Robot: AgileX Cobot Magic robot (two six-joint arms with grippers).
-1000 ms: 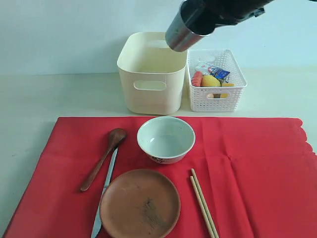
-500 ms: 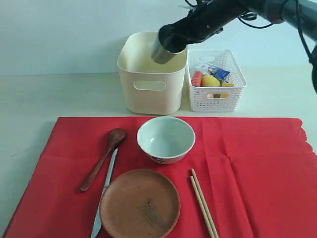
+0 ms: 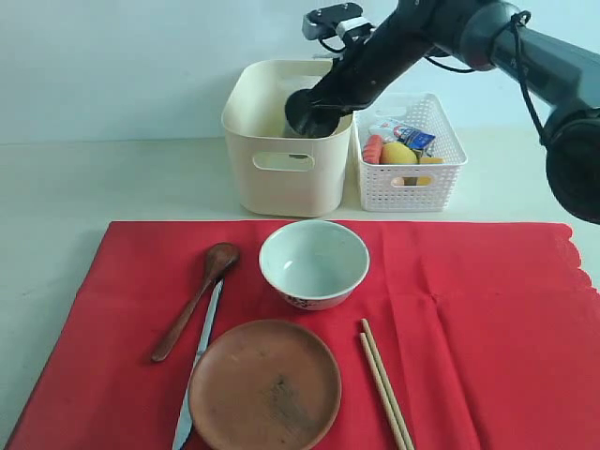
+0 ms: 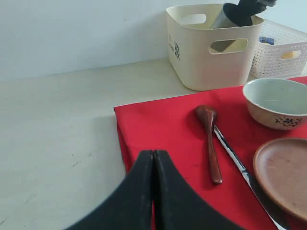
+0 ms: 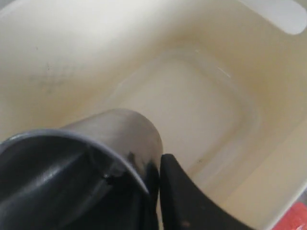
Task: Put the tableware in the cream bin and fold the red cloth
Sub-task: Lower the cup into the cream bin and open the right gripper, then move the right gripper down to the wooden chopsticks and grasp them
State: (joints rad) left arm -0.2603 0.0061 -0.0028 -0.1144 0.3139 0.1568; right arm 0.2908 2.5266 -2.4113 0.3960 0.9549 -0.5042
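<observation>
- The cup (image 5: 120, 129) is being released by the right gripper (image 5: 154, 191) inside the bin (image 3: 281, 183), at 12 o'clock from the bowl (image 3: 314, 264).
- The left gripper (image 4: 153, 165) is being held pressed together over the cloth's (image 4: 168, 129) edge.

One each: bowl (image 3: 314, 262), plate (image 3: 265, 384), spoon (image 3: 197, 300), knife (image 3: 199, 370), cup (image 5: 122, 127); two chopsticks (image 3: 384, 384).

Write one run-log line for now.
right gripper: releasing steel cup, inside cream bin | left gripper: shut | red cloth: unfolded, bowl and plate on it
</observation>
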